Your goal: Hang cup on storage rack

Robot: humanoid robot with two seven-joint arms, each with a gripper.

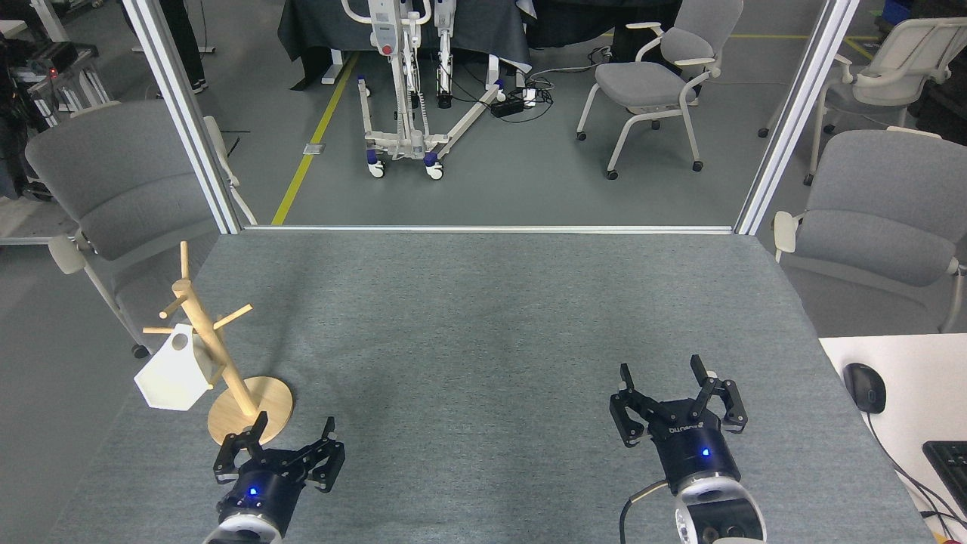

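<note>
The white faceted cup (174, 374) hangs by its handle on a left-pointing peg of the wooden storage rack (211, 349), its body tilted down and to the left. The rack's round base (257, 406) rests at the table's left side. My left gripper (281, 446) is open and empty, held above the table just right of and in front of the rack's base, apart from the cup. At the front right my right gripper (675, 397) is open too, with nothing between its fingers.
The grey felt table (491, 317) has metal frame posts at its back corners. Grey chairs (121, 181) stand beside the left and right edges. A white desk (899, 378) with a mouse (863, 387) and keyboard sits at the right.
</note>
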